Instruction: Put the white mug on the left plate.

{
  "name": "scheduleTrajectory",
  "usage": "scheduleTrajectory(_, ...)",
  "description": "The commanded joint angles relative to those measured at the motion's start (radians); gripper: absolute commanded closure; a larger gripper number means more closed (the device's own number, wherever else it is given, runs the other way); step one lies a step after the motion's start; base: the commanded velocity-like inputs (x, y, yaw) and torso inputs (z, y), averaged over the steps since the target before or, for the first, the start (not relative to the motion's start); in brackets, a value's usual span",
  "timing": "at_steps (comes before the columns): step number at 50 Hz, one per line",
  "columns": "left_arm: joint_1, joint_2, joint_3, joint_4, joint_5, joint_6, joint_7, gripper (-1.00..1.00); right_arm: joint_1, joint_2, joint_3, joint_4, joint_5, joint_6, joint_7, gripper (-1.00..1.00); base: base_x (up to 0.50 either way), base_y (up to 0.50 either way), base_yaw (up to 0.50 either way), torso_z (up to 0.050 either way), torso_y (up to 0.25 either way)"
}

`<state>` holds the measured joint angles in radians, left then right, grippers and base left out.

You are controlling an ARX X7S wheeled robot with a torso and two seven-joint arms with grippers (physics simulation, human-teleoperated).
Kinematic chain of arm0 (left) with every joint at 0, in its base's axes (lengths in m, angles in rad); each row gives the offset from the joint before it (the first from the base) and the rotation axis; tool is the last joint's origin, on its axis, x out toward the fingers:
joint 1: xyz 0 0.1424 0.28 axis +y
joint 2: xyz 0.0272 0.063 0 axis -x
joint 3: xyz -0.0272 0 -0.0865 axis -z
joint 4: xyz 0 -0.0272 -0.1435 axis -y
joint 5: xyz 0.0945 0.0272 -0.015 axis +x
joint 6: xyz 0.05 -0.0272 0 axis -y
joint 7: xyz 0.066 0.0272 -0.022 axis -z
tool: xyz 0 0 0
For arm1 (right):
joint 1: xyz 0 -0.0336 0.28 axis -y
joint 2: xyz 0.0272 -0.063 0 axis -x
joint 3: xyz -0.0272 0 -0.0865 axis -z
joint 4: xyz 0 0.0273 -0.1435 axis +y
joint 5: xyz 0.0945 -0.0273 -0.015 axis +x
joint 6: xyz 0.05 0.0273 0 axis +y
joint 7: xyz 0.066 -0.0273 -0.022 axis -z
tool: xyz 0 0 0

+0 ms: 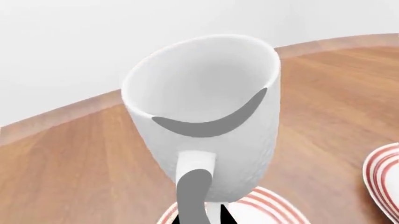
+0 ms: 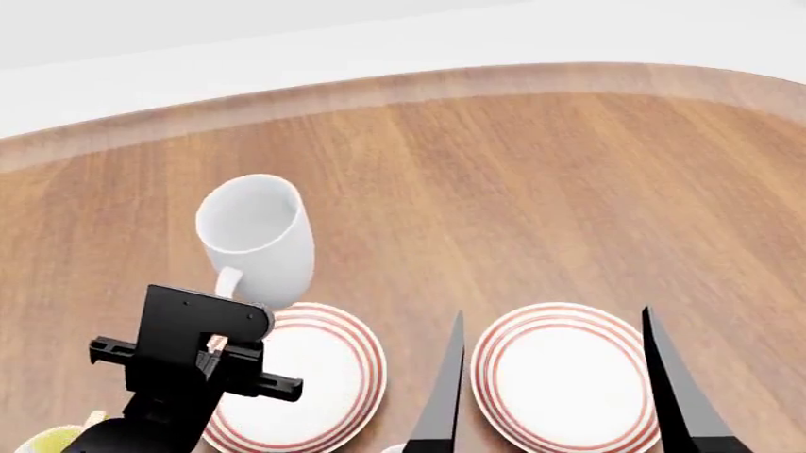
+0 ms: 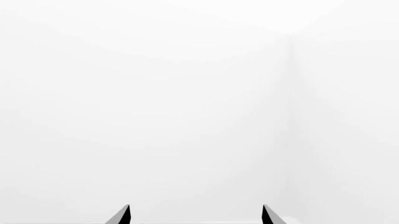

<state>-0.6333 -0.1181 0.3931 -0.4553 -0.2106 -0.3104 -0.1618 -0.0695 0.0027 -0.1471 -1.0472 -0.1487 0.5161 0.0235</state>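
The white mug is tall, plain and glossy, and it tilts with its mouth turned up and away from me. My left gripper is shut on its loop handle, the black fingertips showing on either side of it in the left wrist view. The mug hangs at the far rim of the left plate, a white plate with thin red rings. I cannot tell whether its base touches anything. My right gripper is open and empty above the other plate; in its own view it faces only white background.
A second red-ringed plate lies to the right of the left one, its rim also in the left wrist view. A yellow-trimmed mug peeks in at the bottom left. The wooden table curves to an edge at the back.
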Motion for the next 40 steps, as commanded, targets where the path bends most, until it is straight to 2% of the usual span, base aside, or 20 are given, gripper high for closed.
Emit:
scheduleTrajectory(1, 0.002, 0.013, 0.012, -0.098, 0.008, 0.065, -0.006, 1.00, 0.003, 0.001, -0.003, 0.000, 0.009, 0.008, 0.000, -1.00, 0.00, 0.00, 0.00, 0.000, 0.000)
scheduleTrajectory(40, 0.011, 0.038, 0.057, -0.293, 0.008, 0.195, -0.002, 1.00, 0.003, 0.000, -0.010, 0.000, -0.005, 0.000, -0.003, -1.00, 0.00, 0.00, 0.00, 0.000, 0.000)
